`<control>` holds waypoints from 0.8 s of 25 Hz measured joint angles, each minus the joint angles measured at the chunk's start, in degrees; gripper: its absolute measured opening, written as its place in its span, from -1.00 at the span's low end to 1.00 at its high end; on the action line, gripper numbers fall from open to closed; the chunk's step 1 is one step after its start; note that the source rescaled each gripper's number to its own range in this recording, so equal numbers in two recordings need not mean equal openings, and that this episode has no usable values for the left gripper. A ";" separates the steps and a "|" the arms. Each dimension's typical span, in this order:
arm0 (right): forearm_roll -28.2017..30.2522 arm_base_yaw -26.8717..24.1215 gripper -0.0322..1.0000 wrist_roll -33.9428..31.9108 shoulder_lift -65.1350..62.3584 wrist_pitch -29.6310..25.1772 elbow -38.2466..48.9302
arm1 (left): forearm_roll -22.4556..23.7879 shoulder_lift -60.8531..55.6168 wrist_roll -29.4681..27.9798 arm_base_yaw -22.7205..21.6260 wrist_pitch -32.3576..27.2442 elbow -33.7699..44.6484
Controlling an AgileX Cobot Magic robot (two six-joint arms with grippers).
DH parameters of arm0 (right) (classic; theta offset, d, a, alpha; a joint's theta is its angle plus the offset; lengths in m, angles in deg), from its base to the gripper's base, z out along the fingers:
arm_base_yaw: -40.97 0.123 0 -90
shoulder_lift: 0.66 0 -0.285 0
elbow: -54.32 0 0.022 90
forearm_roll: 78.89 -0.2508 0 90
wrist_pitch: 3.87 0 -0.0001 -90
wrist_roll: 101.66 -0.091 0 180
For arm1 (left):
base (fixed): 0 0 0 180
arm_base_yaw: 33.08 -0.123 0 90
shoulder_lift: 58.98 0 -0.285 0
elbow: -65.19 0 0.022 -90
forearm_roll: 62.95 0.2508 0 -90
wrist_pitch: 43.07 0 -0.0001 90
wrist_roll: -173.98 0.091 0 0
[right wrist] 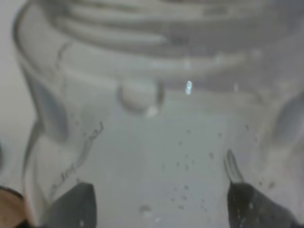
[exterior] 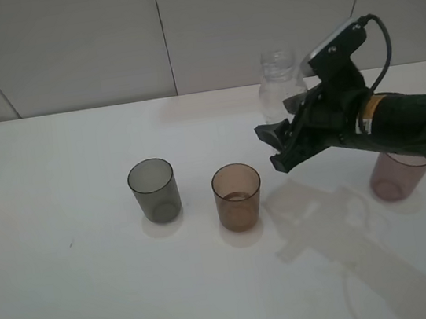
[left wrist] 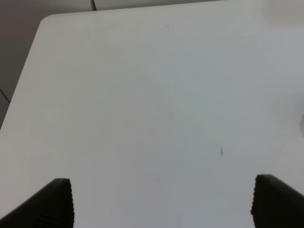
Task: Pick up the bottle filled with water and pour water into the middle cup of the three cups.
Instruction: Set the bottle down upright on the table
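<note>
The clear bottle point(exterior: 279, 79) is held upright above the white table; its lower part is hidden behind my right gripper point(exterior: 272, 149). In the right wrist view the bottle point(right wrist: 156, 118) fills the frame, with droplets on its wall, and the right gripper point(right wrist: 161, 209) is closed on it with one fingertip point(right wrist: 73, 209) showing blurred on each side of it. The three cups stand in a row: smoky grey point(exterior: 154, 190), the amber-brown middle cup point(exterior: 238, 196) and mauve-pink point(exterior: 394, 175), the last partly hidden under my right arm. My left gripper point(left wrist: 166, 204) is open and empty over bare table.
The white table point(exterior: 73, 290) runs to a pale panelled wall at the back. My right arm point(exterior: 406, 120) reaches in from the right, above the pink cup. The table's far corner and edge point(left wrist: 42, 21) show in the left wrist view.
</note>
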 joint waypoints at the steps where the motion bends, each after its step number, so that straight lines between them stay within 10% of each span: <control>1: 0.62 -0.13 -0.93 -0.95 1.47 1.18 -0.05 | 0.00 0.00 0.00 0.00 0.00 0.00; 20: -16.35 -0.41 -0.93 5.24 14.23 16.94 -0.16 | 0.00 0.00 0.00 0.00 0.00 0.00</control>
